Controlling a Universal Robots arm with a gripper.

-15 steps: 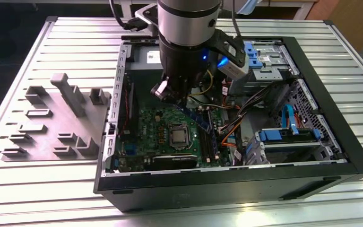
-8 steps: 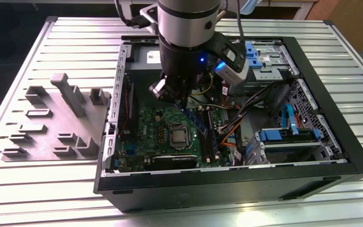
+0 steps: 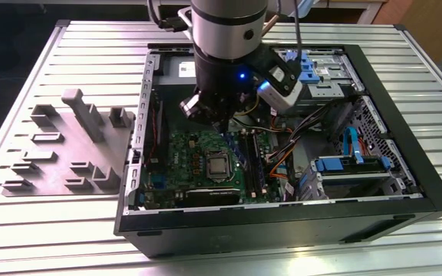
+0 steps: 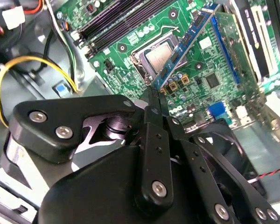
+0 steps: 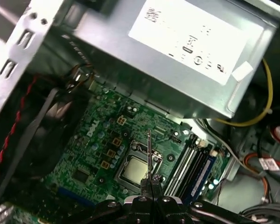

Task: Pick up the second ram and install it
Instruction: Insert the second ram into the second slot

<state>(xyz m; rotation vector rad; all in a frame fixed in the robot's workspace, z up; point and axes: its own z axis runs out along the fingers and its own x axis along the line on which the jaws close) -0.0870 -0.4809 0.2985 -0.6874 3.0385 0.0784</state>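
Observation:
My gripper [image 4: 155, 95] is shut on the second ram [image 4: 189, 44], a thin blue stick that juts out from the fingertips over the green motherboard [image 4: 214, 84]. In the first wrist view the ram [image 5: 149, 154] shows edge-on above the gripper [image 5: 150, 179], hanging over the processor socket [image 5: 135, 170] and just beside the black memory slots [image 5: 187, 163]. A blue stick [image 5: 203, 173] sits in one of those slots. In the exterior view the ram [image 3: 236, 152] hangs under the gripper [image 3: 223, 127] inside the open computer case [image 3: 405, 190].
The grey power-supply box [image 5: 177, 60] stands close behind the board. Orange and black cables [image 3: 282, 152] run beside the slots, and a yellow cable [image 4: 32, 60] loops nearby. Blue drive brackets [image 3: 351, 164] fill the exterior view's right. A grey plastic fixture [image 3: 67, 144] lies on the table outside the case.

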